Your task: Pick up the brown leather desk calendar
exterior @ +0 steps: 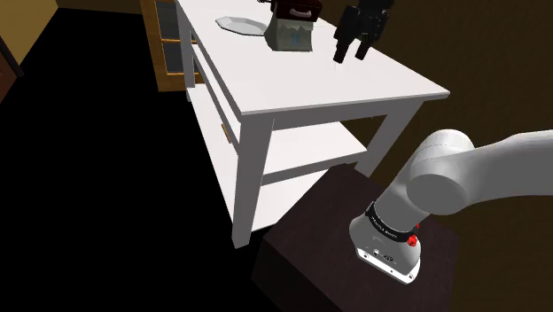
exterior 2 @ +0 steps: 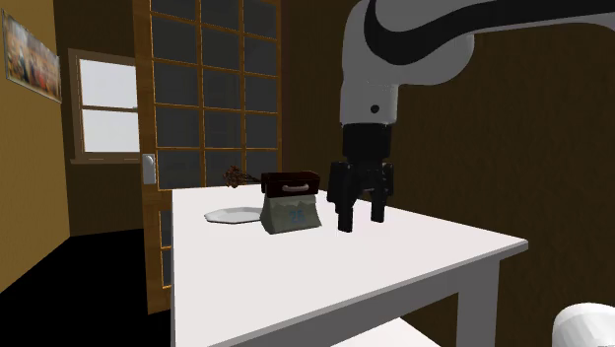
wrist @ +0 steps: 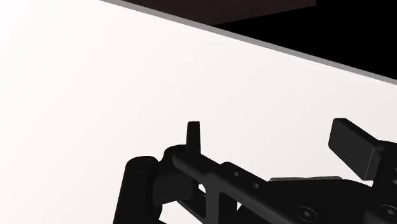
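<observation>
You're looking at one table (exterior 2: pixel 434 246), one desk calendar (exterior 2: pixel 291 204), one plate (exterior 2: pixel 230 215) and one gripper (exterior 2: pixel 361 219) with two fingers (exterior 2: pixel 347 212).

A white square-topped table (exterior 2: pixel 434 246) fills the lower part of the second exterior view. On it stands an upright desk calendar (exterior 2: pixel 291 205) with a dark brown band along the top and a pale page face bearing a small blue mark. Just to its left lies a flat white plate (exterior 2: pixel 230 215), with a brown twiggy clump (exterior 2: pixel 237 177) behind. The all-black two-finger gripper (exterior 2: pixel 361 219) hangs from the white arm (exterior 2: pixel 414 59), pointing down just to the calendar's right, fingers apart, tips close to the tabletop. Behind stands a wooden door of dark glass panes (exterior 2: pixel 212 99), beside a pale window (exterior 2: pixel 108 108).
</observation>
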`<action>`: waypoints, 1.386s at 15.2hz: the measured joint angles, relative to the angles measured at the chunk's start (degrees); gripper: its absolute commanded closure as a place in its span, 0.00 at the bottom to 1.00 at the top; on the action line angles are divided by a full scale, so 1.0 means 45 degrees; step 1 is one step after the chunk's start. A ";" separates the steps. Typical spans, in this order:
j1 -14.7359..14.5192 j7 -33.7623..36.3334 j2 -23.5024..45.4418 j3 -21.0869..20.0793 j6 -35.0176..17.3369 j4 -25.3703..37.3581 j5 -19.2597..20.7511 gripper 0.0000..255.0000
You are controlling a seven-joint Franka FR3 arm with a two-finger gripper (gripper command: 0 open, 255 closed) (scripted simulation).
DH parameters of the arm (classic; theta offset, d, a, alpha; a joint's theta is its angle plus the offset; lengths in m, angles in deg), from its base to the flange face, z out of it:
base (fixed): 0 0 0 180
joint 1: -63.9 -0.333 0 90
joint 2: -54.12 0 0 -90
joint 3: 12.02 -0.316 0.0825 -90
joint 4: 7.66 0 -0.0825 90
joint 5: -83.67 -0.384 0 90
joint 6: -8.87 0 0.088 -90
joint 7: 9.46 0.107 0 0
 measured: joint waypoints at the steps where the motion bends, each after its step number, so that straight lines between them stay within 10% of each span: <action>1: 0.0000 0.0000 0.0000 0.0000 0.0000 0.0000 0.0000 0.00; 11: -0.1372 -0.6136 0.3412 0.2109 -0.0928 0.3164 0.1666 0.00; 21: -0.2773 -1.2836 0.7851 0.3594 -0.1290 0.8193 0.1472 0.00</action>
